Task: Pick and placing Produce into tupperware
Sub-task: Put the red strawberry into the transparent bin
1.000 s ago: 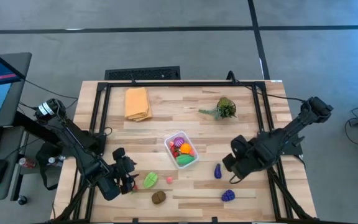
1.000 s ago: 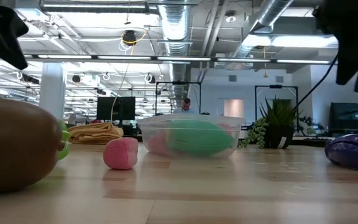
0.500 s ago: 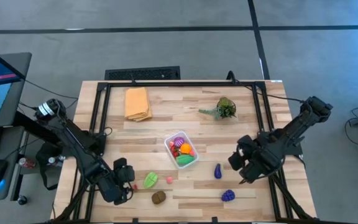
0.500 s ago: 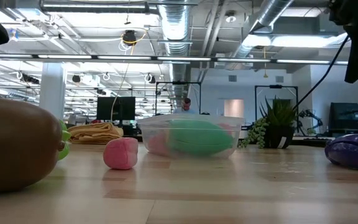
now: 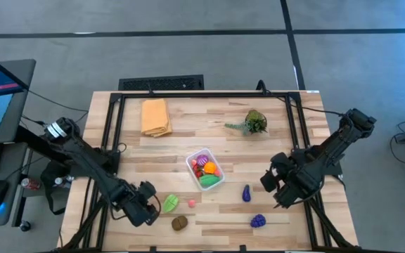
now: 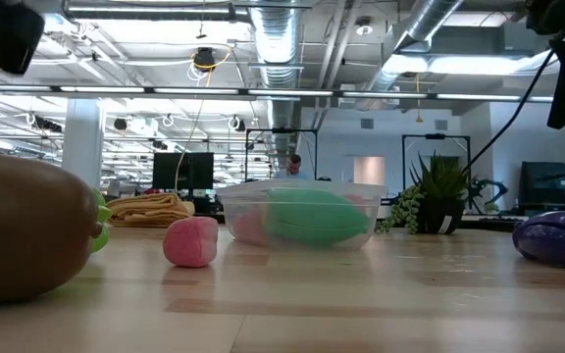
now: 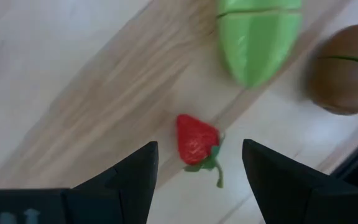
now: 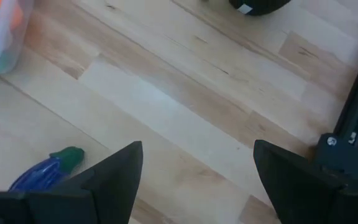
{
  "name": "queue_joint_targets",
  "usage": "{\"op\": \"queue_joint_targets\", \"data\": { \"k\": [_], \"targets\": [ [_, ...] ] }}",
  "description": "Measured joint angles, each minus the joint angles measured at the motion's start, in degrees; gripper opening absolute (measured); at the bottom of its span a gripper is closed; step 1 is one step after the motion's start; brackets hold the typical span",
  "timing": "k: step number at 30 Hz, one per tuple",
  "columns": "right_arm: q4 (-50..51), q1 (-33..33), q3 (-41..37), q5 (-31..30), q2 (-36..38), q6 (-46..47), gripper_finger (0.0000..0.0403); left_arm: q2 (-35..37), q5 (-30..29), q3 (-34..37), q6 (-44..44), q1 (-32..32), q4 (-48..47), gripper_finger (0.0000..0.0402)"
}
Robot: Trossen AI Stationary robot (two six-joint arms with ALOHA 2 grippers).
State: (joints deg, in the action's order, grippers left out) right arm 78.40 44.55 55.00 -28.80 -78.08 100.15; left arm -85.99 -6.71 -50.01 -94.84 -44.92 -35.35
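Two spread fingers of the left gripper (image 7: 197, 165) hover astride the toy strawberry (image 7: 197, 139) beside the green piece (image 7: 258, 38), best lowered centred before closing; the right gripper (image 8: 197, 171) waits open, tupperware (image 5: 204, 168) mid-table.

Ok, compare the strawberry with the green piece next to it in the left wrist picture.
The strawberry is red, with a small green stem; the green piece is plain light green with a dark line across it. The strawberry is clearly smaller. It lies between the open left gripper fingers; the green piece sits beyond them. Both rest on the wooden table.
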Motion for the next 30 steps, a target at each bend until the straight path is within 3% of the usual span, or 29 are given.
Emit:
{"op": "queue_joint_targets", "data": {
  "k": [8,30],
  "targets": [
    [1.4,0.0,0.0,0.0,0.0,-0.2,0.0328,-4.6,3.4,0.0,-5.4,1.4,5.0,0.0224],
    [1.0,0.0,0.0,0.0,0.0,-0.1,0.0328,-6.1,4.0,0.0,-1.7,1.6,6.1,0.0224]
  ]
}}
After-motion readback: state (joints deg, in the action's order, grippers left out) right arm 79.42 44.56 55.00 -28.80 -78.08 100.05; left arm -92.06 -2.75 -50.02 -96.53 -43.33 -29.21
